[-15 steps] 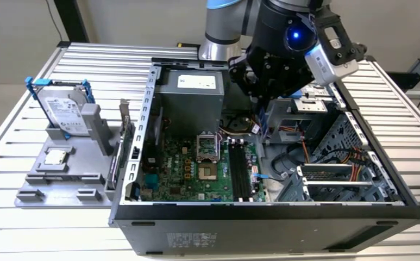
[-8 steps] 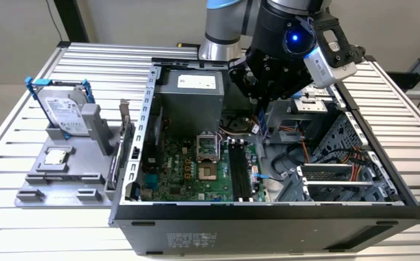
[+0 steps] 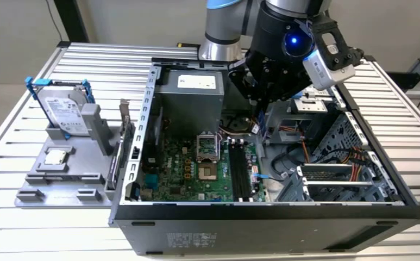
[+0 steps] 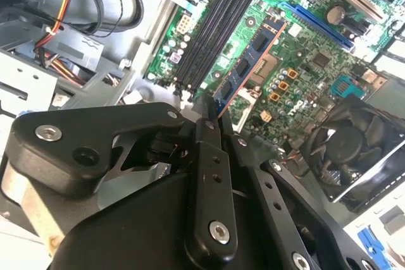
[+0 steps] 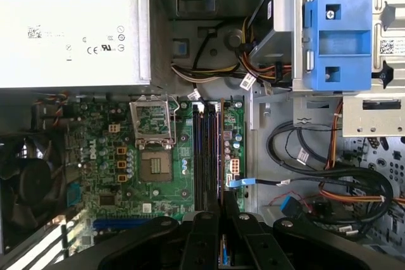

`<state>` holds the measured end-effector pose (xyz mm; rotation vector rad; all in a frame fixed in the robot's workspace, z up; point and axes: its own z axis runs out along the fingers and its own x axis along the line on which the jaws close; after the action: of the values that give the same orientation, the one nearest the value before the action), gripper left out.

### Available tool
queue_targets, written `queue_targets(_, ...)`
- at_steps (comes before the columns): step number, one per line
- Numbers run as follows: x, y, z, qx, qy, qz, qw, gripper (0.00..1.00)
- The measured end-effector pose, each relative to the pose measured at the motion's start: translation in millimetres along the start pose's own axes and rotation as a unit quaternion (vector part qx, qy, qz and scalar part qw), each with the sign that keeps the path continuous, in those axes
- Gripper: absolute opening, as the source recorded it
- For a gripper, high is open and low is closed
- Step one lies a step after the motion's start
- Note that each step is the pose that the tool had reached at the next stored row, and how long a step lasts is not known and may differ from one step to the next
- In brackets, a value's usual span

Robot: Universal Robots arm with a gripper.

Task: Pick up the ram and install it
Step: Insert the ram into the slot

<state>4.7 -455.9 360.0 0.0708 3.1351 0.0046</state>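
The ram (image 4: 250, 61) is a blue stick with black chips. My gripper (image 4: 212, 118) is shut on one end of it, and the rest juts out over the motherboard. In the first wrist view the ram (image 5: 221, 156) shows edge-on above the black memory slots (image 5: 204, 156), rising from the gripper (image 5: 221, 210). In the exterior view the gripper (image 3: 257, 111) hangs above the open computer case (image 3: 268, 215), with the ram (image 3: 256, 126) held above the far end of the memory slots (image 3: 239, 171). The ram does not touch a slot.
A grey holder (image 3: 64, 179) at the exterior view's left carries a silver hard drive (image 3: 63, 111) with blue brackets and a small square chip (image 3: 55, 157). Inside the case are the power supply (image 3: 188, 92), CPU socket (image 3: 206, 157), fan (image 5: 28, 181), cables (image 5: 329, 175) and a blue-latched drive cage (image 5: 335, 30).
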Motion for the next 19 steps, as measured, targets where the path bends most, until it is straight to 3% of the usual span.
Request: queue_targets(19,-0.2,0.0,6.2,0.0001,0.0,0.0,1.0,0.0)
